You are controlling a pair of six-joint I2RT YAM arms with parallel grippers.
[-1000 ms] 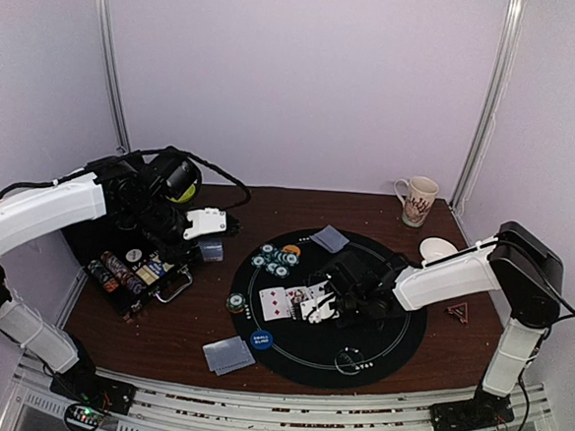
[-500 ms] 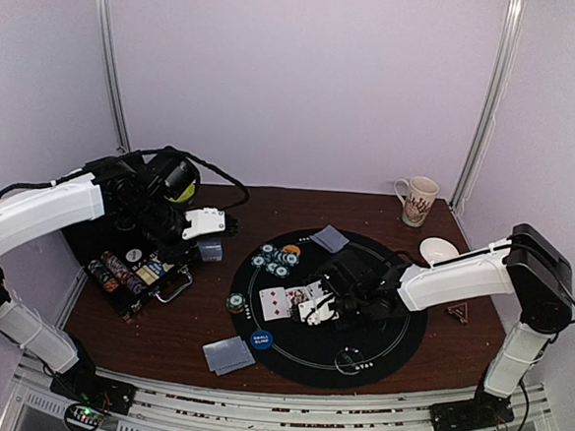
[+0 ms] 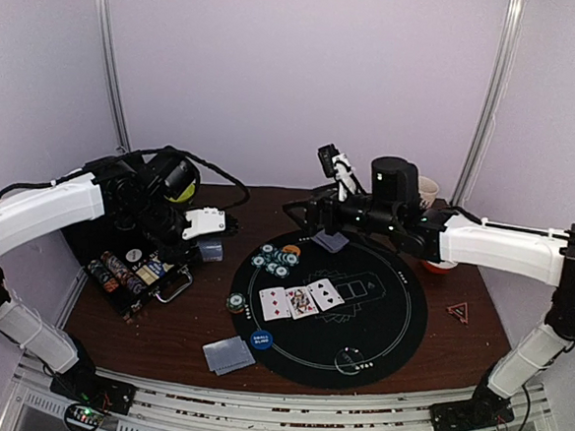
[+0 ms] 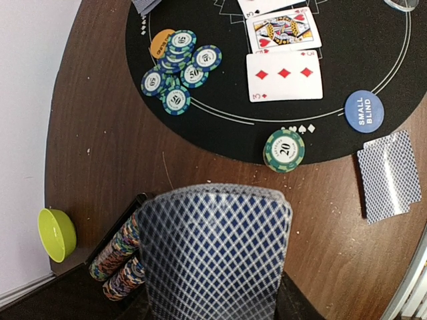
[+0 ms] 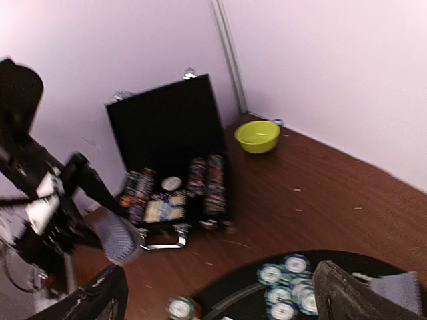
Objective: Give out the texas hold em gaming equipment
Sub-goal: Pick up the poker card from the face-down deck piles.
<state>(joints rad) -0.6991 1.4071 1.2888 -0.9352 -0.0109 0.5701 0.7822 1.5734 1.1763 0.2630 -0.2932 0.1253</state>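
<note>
Nearest you, two face-down blue-lattice-backed playing cards [image 3: 228, 354] lie on the brown wooden surface [image 3: 192, 317], just off the near-left rim of the round black felt mat [image 3: 389, 321]. A round blue "small blind" button disc [image 3: 261, 339] sits just beside them on the mat.

Further in, three face-up white cards [image 3: 301, 298] lie in a row. A short teal striped-edge chip stack [image 3: 236, 302] stands at the mat's left rim. Beyond these, a loose cluster of teal chips [image 3: 277, 259] adjoins an orange button disc [image 3: 292, 248]. More face-down cards [image 3: 329, 240] lie at the far rim.

At the left, the left tool [image 3: 206, 247] is clenched on a deck of lattice-backed cards [image 4: 213, 253], beside the open black chip case [image 3: 130, 274]. The right tool [image 5: 220, 300] hangs released and empty, above the mat's far side.

Expect the cards to be light, thin, slick and flexible, so the top one will likely slide off the deck. Pinch a single card at one short edge. The chips are stiff; grip them across the rim.
</note>
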